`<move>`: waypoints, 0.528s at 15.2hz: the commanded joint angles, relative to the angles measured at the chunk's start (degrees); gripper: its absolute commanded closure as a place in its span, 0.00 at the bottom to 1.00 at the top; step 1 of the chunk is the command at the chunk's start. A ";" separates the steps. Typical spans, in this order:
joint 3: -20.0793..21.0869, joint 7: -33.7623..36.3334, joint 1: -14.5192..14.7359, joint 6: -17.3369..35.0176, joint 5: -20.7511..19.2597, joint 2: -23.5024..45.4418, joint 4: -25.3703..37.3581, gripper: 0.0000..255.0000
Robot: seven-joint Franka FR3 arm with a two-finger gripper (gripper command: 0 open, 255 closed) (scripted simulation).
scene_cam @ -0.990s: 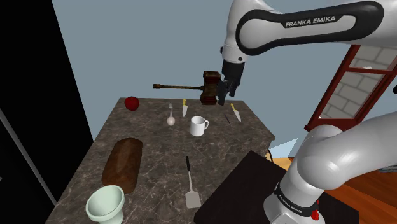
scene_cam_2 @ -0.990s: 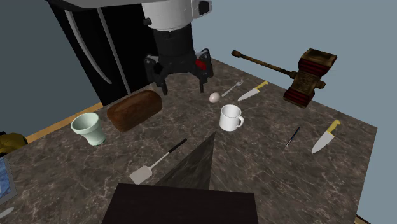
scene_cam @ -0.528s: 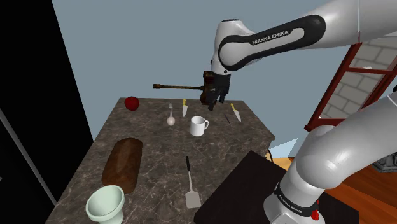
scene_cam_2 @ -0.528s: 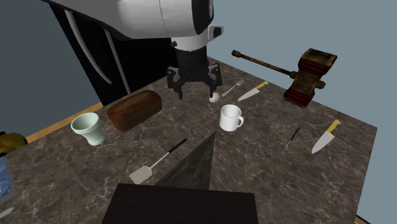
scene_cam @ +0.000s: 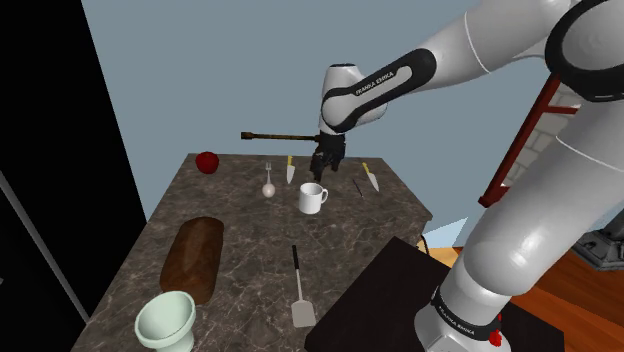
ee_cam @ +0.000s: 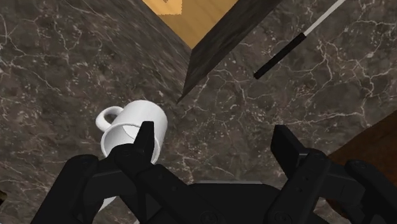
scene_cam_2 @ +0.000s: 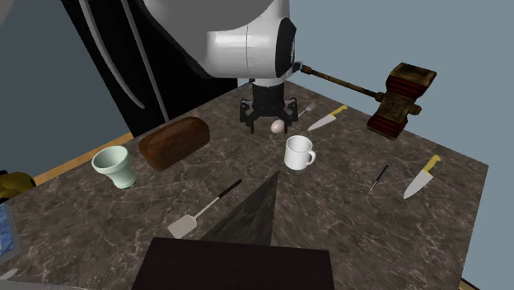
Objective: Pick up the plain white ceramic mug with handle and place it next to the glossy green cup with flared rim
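Lower than a second ago, the hand (scene_cam: 325, 160) has swung in over the bench (scene_cam: 250, 235) and now hangs just above and beyond the white mug (scene_cam: 312, 197) in the shoulder view. Its fingers are spread wide, released, grasping nothing. In the wrist view one fingertip (ee_cam: 146, 130) overlaps the mug's rim while the other sits over bare dark marble. The mug stands upright mid-bench, well apart from the pale green cup (scene_cam: 165, 320), which is at the near corner beside a brown loaf (scene_cam: 195, 257). A spatula (scene_cam: 299, 290) lies between mug and cup.
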 commanded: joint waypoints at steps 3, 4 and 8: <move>-0.88 -0.95 -0.57 5.16 1.00 9.06 4.01 0.00; -1.09 -1.29 -0.74 6.20 1.35 11.32 5.25 0.00; -1.58 -2.79 -1.65 9.62 3.02 20.34 10.88 0.00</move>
